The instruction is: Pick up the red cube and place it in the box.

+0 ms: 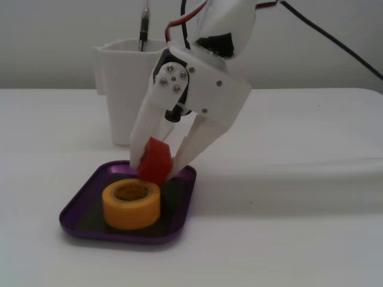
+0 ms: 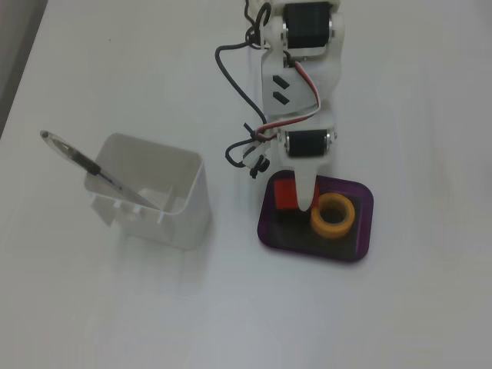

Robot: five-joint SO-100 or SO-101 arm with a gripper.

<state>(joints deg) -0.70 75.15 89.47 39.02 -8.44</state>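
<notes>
From my low fixed view the box (image 1: 78,218) sits on the table (image 1: 299,239) with the tape roll (image 1: 131,204) inside it, toward its front. I see the cube (image 1: 155,160) just behind the roll, between the end effector (image 1: 157,172) fingers, over the box. The cup (image 2: 154,201) stands left of the box in my top fixed view, holding a pen (image 2: 92,169).

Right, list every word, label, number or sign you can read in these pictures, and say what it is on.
None can be read. The arm's white gripper, red cube, purple box, yellow tape roll and white cup show plain surfaces. The pen in the cup is too small and blurred to tell.
</notes>
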